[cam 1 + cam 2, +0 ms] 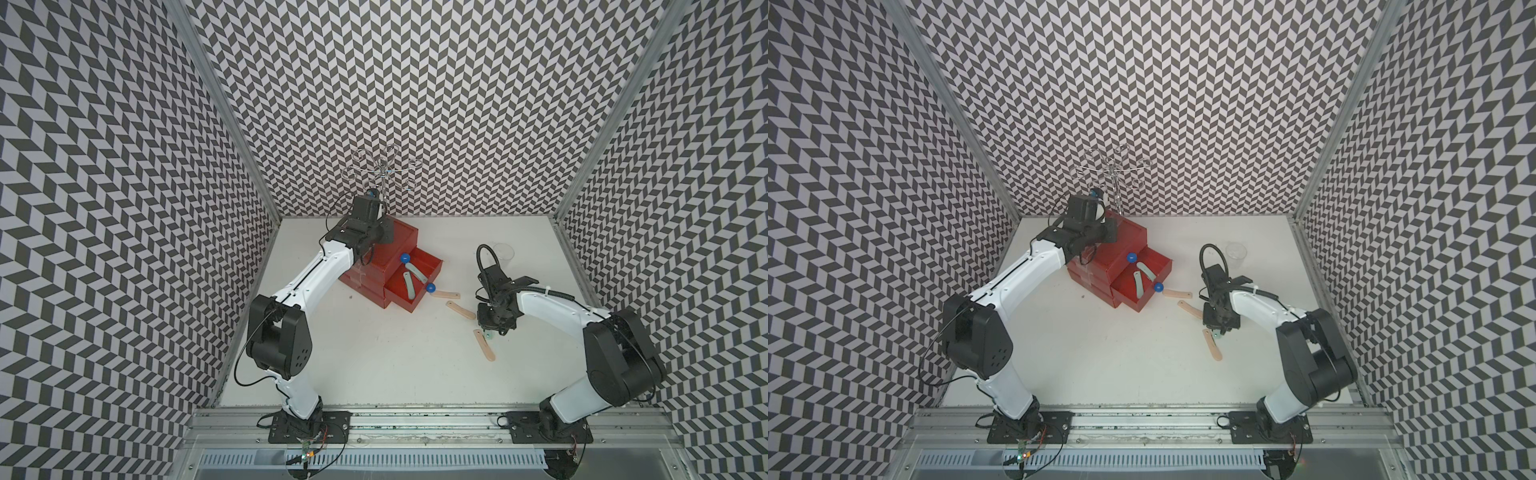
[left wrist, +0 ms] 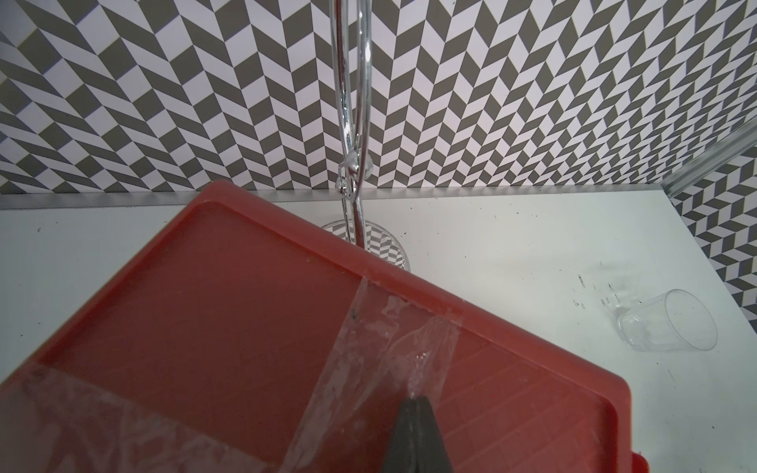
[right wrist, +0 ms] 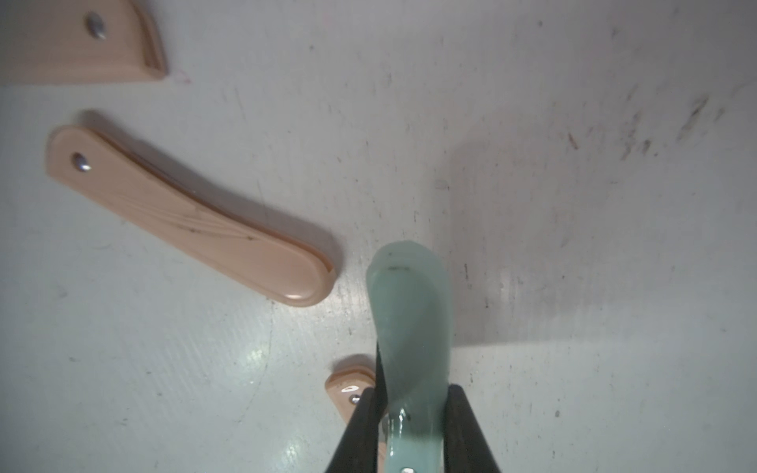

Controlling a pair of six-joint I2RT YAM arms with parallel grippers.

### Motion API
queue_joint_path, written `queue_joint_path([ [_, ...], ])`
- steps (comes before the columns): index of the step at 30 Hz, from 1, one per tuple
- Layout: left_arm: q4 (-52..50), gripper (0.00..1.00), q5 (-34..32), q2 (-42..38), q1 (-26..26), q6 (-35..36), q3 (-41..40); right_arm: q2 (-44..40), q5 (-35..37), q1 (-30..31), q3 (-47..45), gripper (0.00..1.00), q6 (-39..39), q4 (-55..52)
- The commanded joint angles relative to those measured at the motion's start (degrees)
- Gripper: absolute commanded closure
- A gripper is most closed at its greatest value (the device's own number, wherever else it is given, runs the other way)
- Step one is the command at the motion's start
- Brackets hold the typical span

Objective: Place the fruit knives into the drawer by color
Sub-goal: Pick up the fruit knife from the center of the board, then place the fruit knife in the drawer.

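Two right fingers (image 3: 463, 430) pinch a glossy pale-teal knife (image 3: 409, 319); left fingers (image 2: 415, 442) closed.

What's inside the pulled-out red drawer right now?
A grey-green fruit knife and a second grey-green knife lie on the floor of the open drawer. Nothing else shows there. Any part of it still under the red cabinet is hidden.

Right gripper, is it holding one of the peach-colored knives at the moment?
No, the right gripper is shut on a pale teal knife, seen between its fingers in the right wrist view.
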Motion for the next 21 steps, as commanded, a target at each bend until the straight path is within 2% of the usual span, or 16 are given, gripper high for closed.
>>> queue_joint_path([
  [1, -14.91, 1.0, 0.16, 5.29, 0.09, -0.07, -4.04, -2.35, -0.61, 0.77, 4.43, 0.85, -0.7, -0.8],
  [10, -14.96, 1.0, -0.02, 5.24, -0.01, -0.06, -3.95, -2.25, -3.0, 5.72, 17.35, 0.85, -1.16, -4.37],
  [21, -15.0, 1.0, -0.1, 5.5, -0.04, -0.1, -3.95, 2.51, -12.34, 10.36, 28.54, 0.84, -0.2, 2.56],
])
